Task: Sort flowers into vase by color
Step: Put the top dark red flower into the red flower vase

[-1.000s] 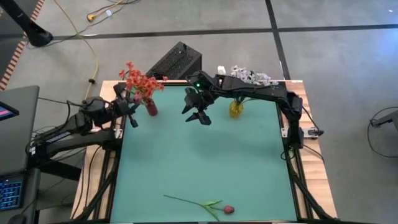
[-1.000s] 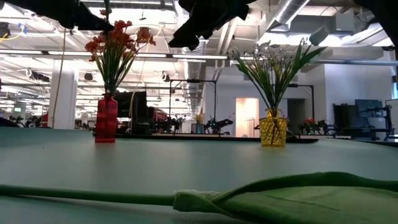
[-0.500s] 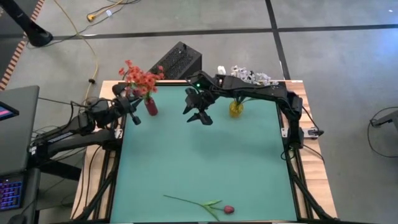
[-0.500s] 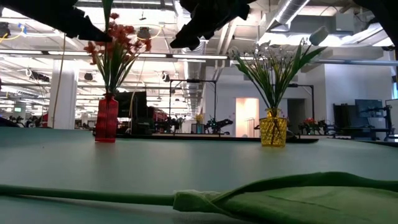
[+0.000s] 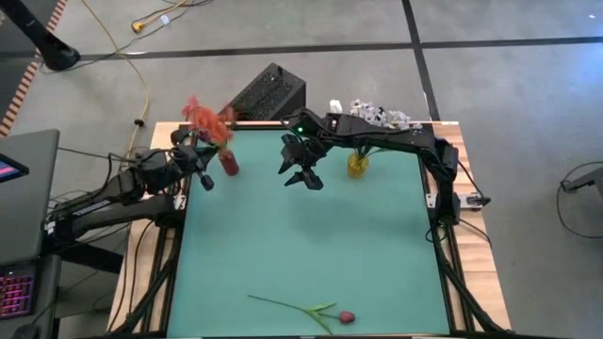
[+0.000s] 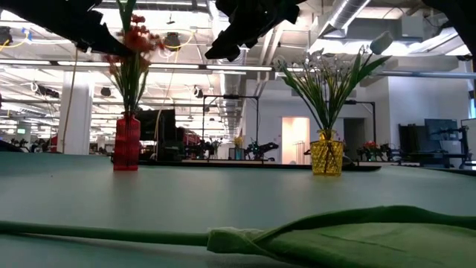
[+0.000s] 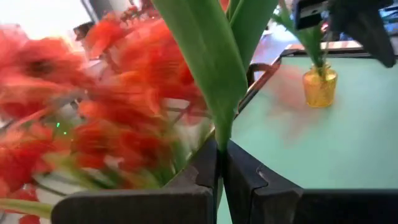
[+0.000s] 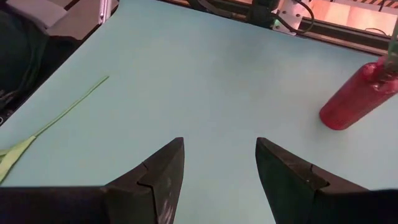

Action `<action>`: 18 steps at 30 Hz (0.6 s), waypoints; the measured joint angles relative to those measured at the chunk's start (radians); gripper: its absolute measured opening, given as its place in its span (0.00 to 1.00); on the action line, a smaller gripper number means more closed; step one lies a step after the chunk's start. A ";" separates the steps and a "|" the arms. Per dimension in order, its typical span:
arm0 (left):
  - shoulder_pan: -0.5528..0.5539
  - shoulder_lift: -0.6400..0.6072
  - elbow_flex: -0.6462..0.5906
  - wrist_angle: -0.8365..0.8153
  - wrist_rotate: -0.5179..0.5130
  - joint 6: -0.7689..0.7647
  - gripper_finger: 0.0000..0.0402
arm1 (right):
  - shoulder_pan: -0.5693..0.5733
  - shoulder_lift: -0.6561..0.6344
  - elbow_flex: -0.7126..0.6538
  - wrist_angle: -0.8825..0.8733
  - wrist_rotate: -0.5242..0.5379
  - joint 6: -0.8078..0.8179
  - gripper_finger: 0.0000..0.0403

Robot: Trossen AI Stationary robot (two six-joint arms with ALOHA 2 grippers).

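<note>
My left gripper (image 5: 201, 169) hovers by the far-left corner, beside the red vase (image 5: 229, 164), shut on a green broad-leaved stem (image 7: 211, 68). Orange-red blossoms (image 5: 207, 117) stand in that vase and show blurred. Which blossom the held stem bears cannot be told. My right gripper (image 5: 306, 177) hangs open above the far middle of the mat, touching nothing. The yellow vase (image 5: 357, 166) holds white sprays (image 6: 327, 74). A dark pink bud (image 5: 346, 317) with a long green stem (image 5: 283, 303) lies flat near the near edge. My left gripper pinches the green stem just below its broad leaves (image 7: 219, 138) between its two fingers. It comes from the table's left, high above the mat, and the stem stands upward out of the fingers among the orange-red blossoms (image 7: 124, 112). The stem's lower end is hidden.
A black box (image 5: 267, 92) sits beyond the far edge, behind the red vase. The green mat (image 5: 311, 245) lies bare between the vases and the pink-budded flower. A laptop (image 5: 19, 221) stands off the table's left side.
The orange-red blossoms have swung toward the table's far-left and bunched together, now blurred, while the red vase has stayed in place. My left gripper has kept its hold on the stem and shifted slightly toward the vase.
</note>
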 joint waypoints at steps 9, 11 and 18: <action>0.000 0.026 0.000 -0.061 -0.041 -0.075 0.00 | 0.000 0.000 0.000 0.003 0.000 0.000 0.55; 0.000 0.043 0.000 -0.061 -0.045 -0.075 0.00 | 0.000 0.000 0.000 0.003 0.000 0.005 0.55; 0.004 0.126 0.000 -0.059 -0.073 -0.075 0.00 | 0.000 0.000 0.001 0.003 0.003 0.011 0.55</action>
